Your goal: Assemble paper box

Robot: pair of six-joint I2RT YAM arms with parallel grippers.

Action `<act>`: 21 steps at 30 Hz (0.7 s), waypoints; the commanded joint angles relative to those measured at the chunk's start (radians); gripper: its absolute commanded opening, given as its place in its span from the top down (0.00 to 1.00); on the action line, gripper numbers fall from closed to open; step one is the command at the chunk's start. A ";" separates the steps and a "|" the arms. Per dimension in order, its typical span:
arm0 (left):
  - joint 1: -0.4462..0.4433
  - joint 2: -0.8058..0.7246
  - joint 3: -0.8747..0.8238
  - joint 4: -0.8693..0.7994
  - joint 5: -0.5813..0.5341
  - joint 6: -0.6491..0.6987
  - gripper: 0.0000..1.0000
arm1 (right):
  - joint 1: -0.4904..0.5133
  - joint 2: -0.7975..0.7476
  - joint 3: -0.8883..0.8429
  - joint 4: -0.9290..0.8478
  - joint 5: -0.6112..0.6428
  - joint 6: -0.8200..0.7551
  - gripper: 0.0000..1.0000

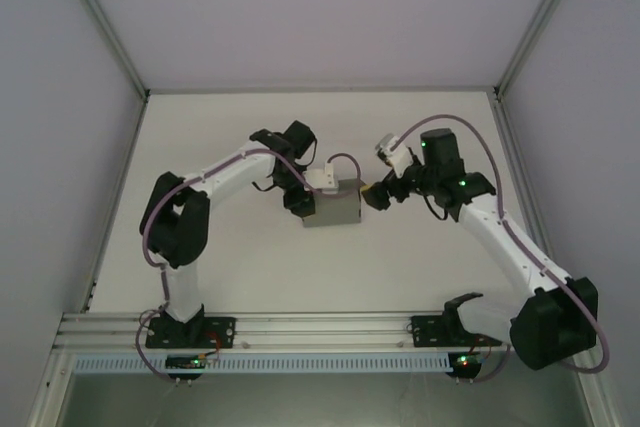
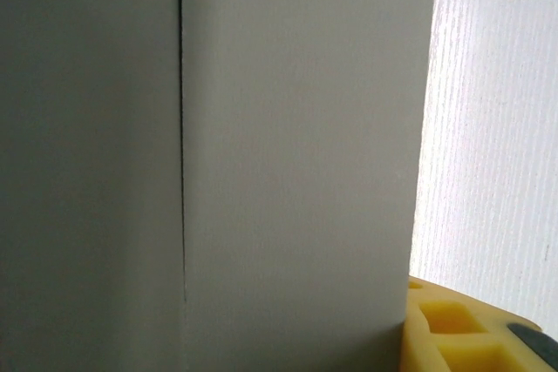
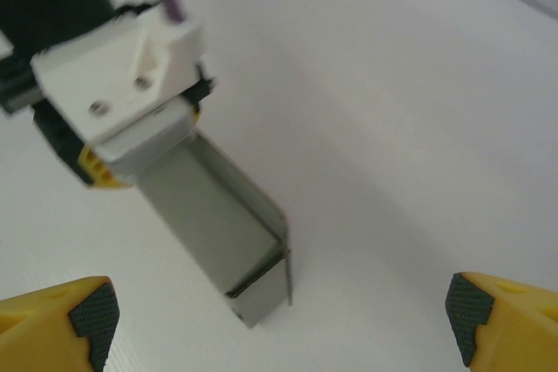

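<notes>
Left gripper (image 1: 304, 201) clamps the paper box's (image 1: 338, 209) end; right gripper (image 3: 281, 320) gapes wide, box just ahead between its fingers (image 3: 87, 313).

Left arm (image 1: 225, 175) and right arm (image 1: 510, 247): white tube links, chunky black joint housings, black bases (image 1: 190, 332), a purple cable (image 1: 150, 237) looping along each. Small green LEDs (image 1: 462, 184) lit on the right arm's black joints and at both bases. Fingers (image 3: 39, 328) yellow plastic with dark textured pads (image 3: 469, 324); left wrist has a white block (image 3: 113, 63) with two silver screws (image 3: 98, 108), purple cable plugged in top.
</notes>
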 commanded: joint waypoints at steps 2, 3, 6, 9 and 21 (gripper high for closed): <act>-0.002 0.044 0.029 -0.065 0.027 0.032 0.61 | 0.040 0.069 0.033 -0.083 0.104 -0.157 0.03; -0.002 0.049 0.034 -0.069 0.028 0.035 0.61 | 0.043 0.091 0.046 -0.080 0.109 -0.155 0.05; -0.002 0.051 0.042 -0.077 0.025 0.035 0.61 | 0.054 0.140 0.088 -0.091 0.097 -0.152 0.10; -0.004 0.047 0.041 -0.073 0.025 0.030 0.59 | 0.077 0.174 0.106 -0.074 0.098 -0.152 0.20; -0.022 0.045 0.033 -0.037 -0.023 0.008 0.57 | 0.098 0.238 0.110 0.006 0.214 -0.084 0.68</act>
